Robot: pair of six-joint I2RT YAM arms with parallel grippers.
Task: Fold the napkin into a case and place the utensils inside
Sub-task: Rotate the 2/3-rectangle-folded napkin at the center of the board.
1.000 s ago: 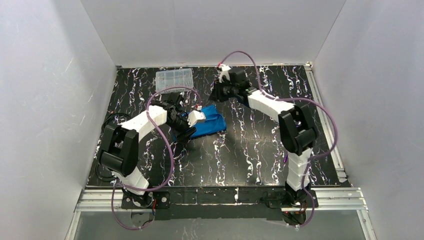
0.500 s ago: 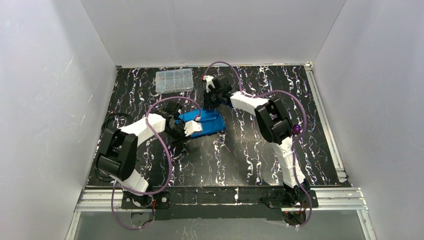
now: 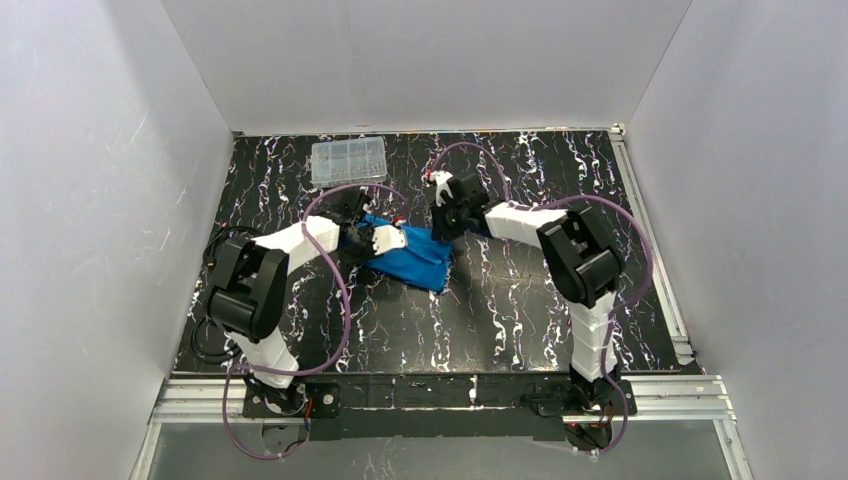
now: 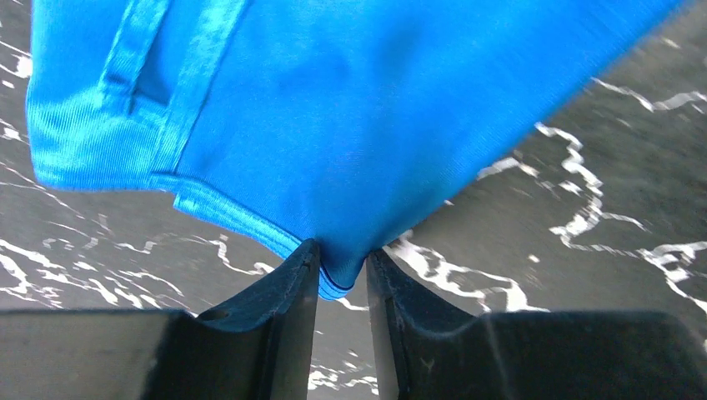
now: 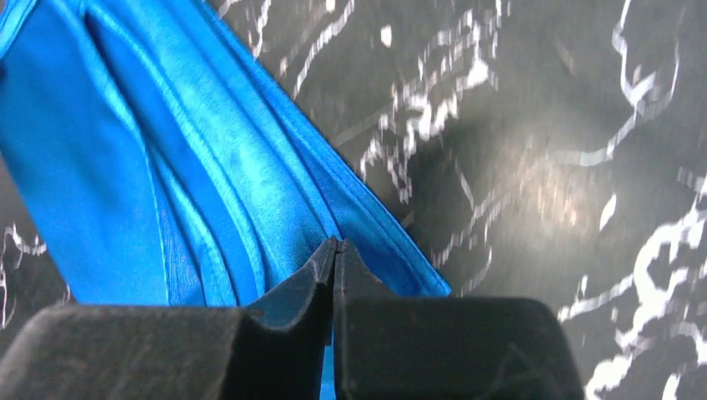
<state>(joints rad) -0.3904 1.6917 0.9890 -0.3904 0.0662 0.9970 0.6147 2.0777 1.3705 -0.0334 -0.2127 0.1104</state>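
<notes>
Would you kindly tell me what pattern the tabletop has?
The tabletop is black with white marble-like veins, clearest in the top external view.

A clear plastic compartment box [image 3: 348, 161] sits near the far edge of the black, white-veined table [image 3: 520, 320], left of its middle, with white walls [image 3: 110, 180] enclosing three sides.

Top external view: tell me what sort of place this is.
Probably a robot test cell: plain white panel walls box in a black, white-veined tabletop, and two white-and-black robot arms are bolted to an aluminium rail at its near edge.
</notes>
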